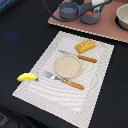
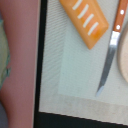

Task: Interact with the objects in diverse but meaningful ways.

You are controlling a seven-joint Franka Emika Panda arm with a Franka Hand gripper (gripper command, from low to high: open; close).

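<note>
Bread loaf (image 1: 84, 46) lies on placemat (image 1: 35, 95), cropped in wrist view (image 2: 86, 21). Banana (image 1: 27, 77) at mat's edge. Hand (image 1: 98, 4) cut off at frame top above grey pots (image 1: 69, 9); open or shut can't be told.

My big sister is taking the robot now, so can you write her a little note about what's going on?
Claw: only partly seen at the exterior view's top, over a round grey pot; open or shut cannot be told.
Things: golden-yellow ridged bread loaf lies on the striped placemat, near the orange-handled knife. Yellow banana lies at the mat's edge, on the exterior view's left. A second grey pot stands on the brown board.
Done: a red-orange item is in one grey pot.
Left: pick a toy food and use it.
</note>
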